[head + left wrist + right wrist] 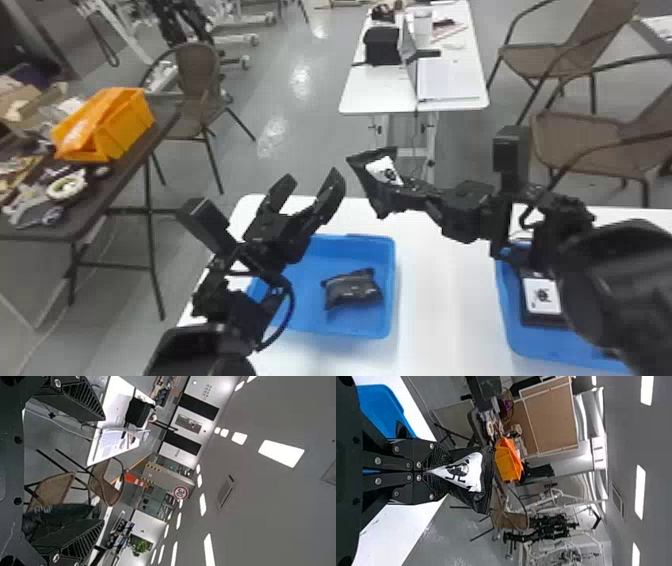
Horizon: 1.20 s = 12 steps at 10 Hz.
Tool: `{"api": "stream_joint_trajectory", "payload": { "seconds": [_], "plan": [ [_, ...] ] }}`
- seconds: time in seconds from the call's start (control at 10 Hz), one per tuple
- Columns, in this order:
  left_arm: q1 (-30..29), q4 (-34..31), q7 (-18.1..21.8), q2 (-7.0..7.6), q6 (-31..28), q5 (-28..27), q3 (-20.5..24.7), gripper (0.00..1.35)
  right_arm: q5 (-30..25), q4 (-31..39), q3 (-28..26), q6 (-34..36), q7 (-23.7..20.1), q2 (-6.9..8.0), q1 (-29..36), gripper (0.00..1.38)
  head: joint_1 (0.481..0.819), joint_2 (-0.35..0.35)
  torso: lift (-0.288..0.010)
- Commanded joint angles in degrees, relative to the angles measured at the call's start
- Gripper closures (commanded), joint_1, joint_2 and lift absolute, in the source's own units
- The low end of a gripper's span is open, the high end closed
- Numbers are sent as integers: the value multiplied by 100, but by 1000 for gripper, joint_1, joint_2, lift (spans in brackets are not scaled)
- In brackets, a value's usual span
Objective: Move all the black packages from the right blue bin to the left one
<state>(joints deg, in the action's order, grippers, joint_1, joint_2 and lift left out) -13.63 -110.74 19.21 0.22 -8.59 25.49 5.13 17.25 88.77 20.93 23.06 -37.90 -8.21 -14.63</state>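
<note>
Your right gripper (pixel 400 192) grips a black package (pixel 384 172), raised near the far edge of the desk (pixel 440 300). Your left gripper (pixel 311 176), wide, overhangs the left bin (pixel 393 285). Clear that gripper, centre your load, release low.

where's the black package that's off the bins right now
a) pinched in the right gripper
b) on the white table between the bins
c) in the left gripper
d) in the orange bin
a: the right gripper's fingers close on the black package.
</note>
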Motion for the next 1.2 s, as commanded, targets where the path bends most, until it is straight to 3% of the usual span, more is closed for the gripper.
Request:
{"api": "stream_joint_trajectory", "payload": {
  "seconds": [0.0,0.1,0.6,0.7,0.8,0.9,1.1],
  "plan": [
    [168,9,48,48,-363,96,-73,110,288,-229,324,-161,-33,-14,-216,1283,692,244,0],
    [212,17,48,118,-513,193,-143,110,341,-273,403,-187,-33,-23,-295,1283,688,253,0],
    [370,343,39,153,-381,667,-381,117,710,-519,772,-284,-24,-41,-523,1283,684,257,0],
    [388,343,30,153,-557,738,-398,256,727,-527,772,-284,-24,-41,-523,1283,686,255,0],
    [414,325,-84,162,-732,703,-425,835,727,-527,772,-284,-24,-41,-523,1283,688,253,0],
    [423,325,-111,171,-688,703,-442,1239,736,-527,772,-293,-24,-41,-523,1283,694,248,0],
    [388,351,-111,180,-513,834,-451,1213,745,-545,772,-319,-24,-32,-515,1283,694,245,0]
  ]
}}
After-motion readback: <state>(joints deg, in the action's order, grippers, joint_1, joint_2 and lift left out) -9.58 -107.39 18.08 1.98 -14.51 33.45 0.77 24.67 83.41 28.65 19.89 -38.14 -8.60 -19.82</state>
